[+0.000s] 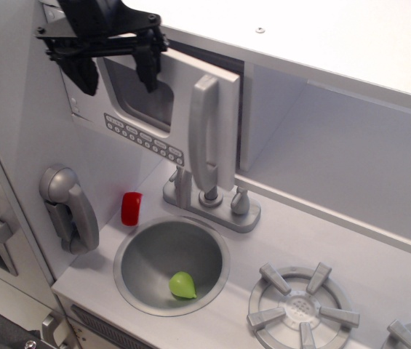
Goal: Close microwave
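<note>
The microwave door (154, 109) is white with a clear window, a row of small grey buttons and a long vertical grey handle (206, 134). It stands slightly ajar, with a dark gap showing along its right edge. My black gripper (116, 75) hangs at the upper left in front of the door's window. Its two fingers are spread apart and hold nothing.
A grey phone-like handle (69, 207) sits on the left panel. A red cup (131, 208) stands by the round sink (212, 291), which holds a green pear-shaped thing (182, 285). A grey faucet (212, 200) stands below the door. Burners (300, 309) lie at right.
</note>
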{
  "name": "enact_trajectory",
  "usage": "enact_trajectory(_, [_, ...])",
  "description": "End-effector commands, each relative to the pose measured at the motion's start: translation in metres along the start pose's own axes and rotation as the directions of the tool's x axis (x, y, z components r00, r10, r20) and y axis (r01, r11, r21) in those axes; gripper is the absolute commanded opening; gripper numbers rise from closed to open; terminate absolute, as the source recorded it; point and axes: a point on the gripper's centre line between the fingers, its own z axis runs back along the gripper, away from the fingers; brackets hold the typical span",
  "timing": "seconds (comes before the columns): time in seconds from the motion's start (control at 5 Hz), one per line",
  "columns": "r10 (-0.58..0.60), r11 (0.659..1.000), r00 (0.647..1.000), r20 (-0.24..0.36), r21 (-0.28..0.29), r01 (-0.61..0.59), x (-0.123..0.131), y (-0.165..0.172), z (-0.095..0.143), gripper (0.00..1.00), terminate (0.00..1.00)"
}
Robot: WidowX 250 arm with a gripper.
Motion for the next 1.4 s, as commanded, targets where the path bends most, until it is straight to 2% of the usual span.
enact_trajectory(0.0, [-0.011,0.999,0.991,0.133,-0.05,0.018,0.019,-0.006,0.017,1.0,0.0])
enact_trajectory(0.2, [-0.012,0.998,0.989,0.144,-0.054,0.02,0.022,-0.007,0.017,1.0,0.0])
enact_trajectory(0.4, [0.018,1.0,1.0,-0.004,0.008,-0.018,0.008,0.005,0.023,1.0,0.0])
enact_trajectory(0.6, [-0.008,0.997,0.993,-0.114,0.077,0.017,-0.024,0.03,0.033,1.0,0.0])
enact_trajectory(0.8, [-0.061,0.994,0.986,-0.157,0.079,0.075,-0.04,0.047,0.037,1.0,0.0])
enact_trajectory(1.0, [-0.102,0.99,0.983,-0.155,0.078,0.115,-0.046,0.064,0.039,1.0,0.0])
enact_trajectory(1.2, [-0.102,0.99,0.983,-0.155,0.078,0.115,-0.046,0.064,0.039,1.0,1.0])
